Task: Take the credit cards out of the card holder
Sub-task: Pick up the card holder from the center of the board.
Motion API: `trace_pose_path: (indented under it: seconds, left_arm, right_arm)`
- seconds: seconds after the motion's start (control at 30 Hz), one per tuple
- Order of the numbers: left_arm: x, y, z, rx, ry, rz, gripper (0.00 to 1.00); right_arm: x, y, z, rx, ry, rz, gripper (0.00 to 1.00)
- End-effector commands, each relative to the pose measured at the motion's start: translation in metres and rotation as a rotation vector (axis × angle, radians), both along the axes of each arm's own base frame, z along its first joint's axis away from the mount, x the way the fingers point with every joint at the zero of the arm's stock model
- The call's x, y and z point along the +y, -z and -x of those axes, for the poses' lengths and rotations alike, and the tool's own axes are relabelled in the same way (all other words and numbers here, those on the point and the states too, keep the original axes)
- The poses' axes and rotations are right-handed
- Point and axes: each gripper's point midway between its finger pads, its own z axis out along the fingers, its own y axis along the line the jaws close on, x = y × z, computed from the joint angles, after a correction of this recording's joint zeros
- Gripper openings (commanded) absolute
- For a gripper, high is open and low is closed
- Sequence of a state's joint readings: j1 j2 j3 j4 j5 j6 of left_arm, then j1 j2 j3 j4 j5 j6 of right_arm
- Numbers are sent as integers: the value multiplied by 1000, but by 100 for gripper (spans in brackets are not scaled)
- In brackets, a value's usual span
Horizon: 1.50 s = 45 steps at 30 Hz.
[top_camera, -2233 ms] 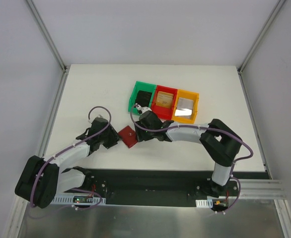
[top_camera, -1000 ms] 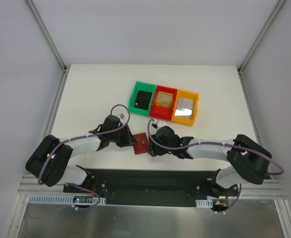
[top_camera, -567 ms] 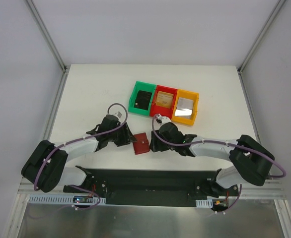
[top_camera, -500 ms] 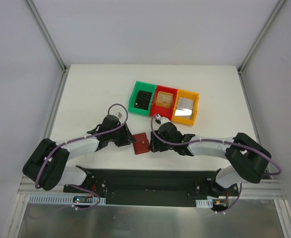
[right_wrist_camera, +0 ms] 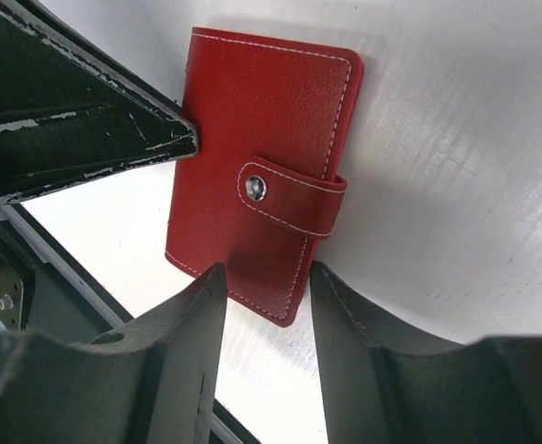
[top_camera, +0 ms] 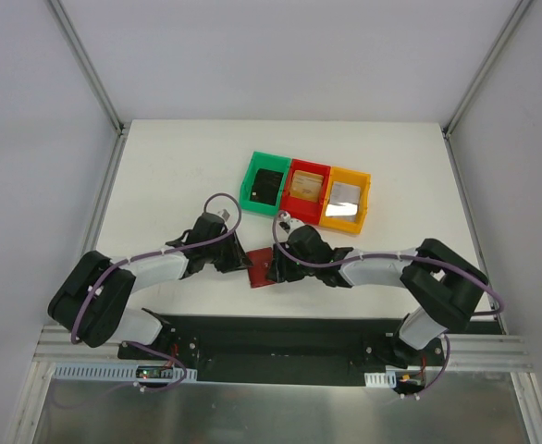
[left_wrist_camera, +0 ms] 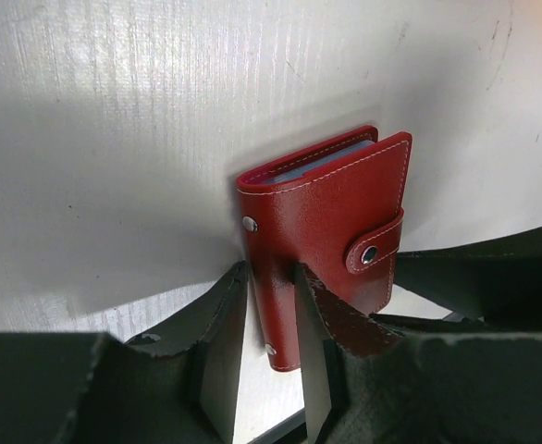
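The card holder point(top_camera: 260, 268) is a closed red wallet with its snap tab fastened, near the table's front edge. In the left wrist view point(left_wrist_camera: 331, 222) a blue-grey inner edge shows along its top. My left gripper point(top_camera: 240, 263) is shut on its spine edge point(left_wrist_camera: 271, 305). My right gripper point(top_camera: 275, 268) is open, and its fingertips point(right_wrist_camera: 211, 282) straddle the wallet's lower corner point(right_wrist_camera: 252, 139). A black card point(top_camera: 269, 185), a tan-gold card point(top_camera: 306, 183) and a silvery card point(top_camera: 347, 194) lie in the bins.
A green bin point(top_camera: 250, 176), a red bin point(top_camera: 308, 165) and an orange bin point(top_camera: 351, 222) stand side by side behind the grippers. The dark base rail point(top_camera: 271, 338) runs just in front of the wallet.
The right gripper moved nearer the front edge beside the wallet, then slid left over its corner. The left gripper moved right with the wallet, which shifted right and nearer the front edge.
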<state>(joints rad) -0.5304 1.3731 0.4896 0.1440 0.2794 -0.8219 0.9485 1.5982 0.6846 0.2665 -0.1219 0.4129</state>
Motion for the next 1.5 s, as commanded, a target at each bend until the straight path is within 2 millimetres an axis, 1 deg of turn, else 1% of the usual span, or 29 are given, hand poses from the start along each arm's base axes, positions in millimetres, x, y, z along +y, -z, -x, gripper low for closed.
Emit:
trace_pose_path:
  seconds: [0.0,0.23,0.3,0.33,0.43,0.53,0.6,0.67,0.7,0.8,0.9,1.03,1.07,1.1,1.13,1.2,1.23,1.3,1.37,1.4,1.47]
  left_arm:
    - [-2,-3,-4,-19,15,-10,26]
    - [0,0,-3,-17,15,-18,25]
    - [0,1,-3,-15,13,-20,25]
    - [1,2,-3,-14,10,-24,25]
    - [1,3,-3,-12,7,-25,25]
    - [0,0,-4,-19,2,-16,25]
    - [1,-2,-5,-28,-1,-16,26]
    - [1,-4,-5,-33,-4,-14,30]
    - [1,-6,-5,-39,-4,-11,32]
    - [3,-9,-5,-52,-12,-11,40]
    - [8,-12,-5,-76,-29,-17,46]
    - [13,-22,-5,-124,-51,-12,52]
    - [14,-24,-6,-135,-55,-11,54]
    - [14,-28,-7,-147,-62,-1,61]
    - [14,-30,-6,-155,-65,6,63]
    - [14,-35,-6,-173,-67,22,72]
    - [13,-38,-6,-189,-66,37,74]
    - [12,-45,-5,-213,-70,64,82]
    - [11,-51,-3,-246,-64,95,84]
    - [11,-55,-3,-262,-67,113,88]
    - [7,-63,-1,-297,-51,157,88]
  right_arm:
    - [13,-12,-5,-3,-1,-64,42]
    - [6,-9,-4,-10,6,-60,34]
    - [4,-7,-2,-7,5,-58,29]
    - [4,-8,-3,-8,7,-61,25]
    - [3,-7,-2,-6,5,-63,19]
    - [4,-10,-4,-10,7,-69,13]
    - [2,-9,-3,-10,7,-66,6]
    - [2,-11,-3,-12,7,-70,1]
    - [2,-10,-3,-10,7,-70,0]
    - [0,-12,-2,-9,7,-74,0]
    - [-2,-15,1,-10,2,-82,0]
    - [-2,-23,5,-20,-20,-106,1]
    - [-1,-26,5,-23,-24,-115,0]
    - [-1,-29,6,-24,-27,-121,0]
    - [-1,-31,6,-27,-31,-127,0]
    - [0,-37,6,-34,-36,-143,0]
    - [1,-42,7,-37,-41,-154,0]
    - [2,-48,8,-43,-49,-165,0]
    - [3,-57,8,-54,-56,-183,0]
    - [3,-60,9,-58,-62,-188,0]
    - [3,-68,9,-69,-68,-202,0]
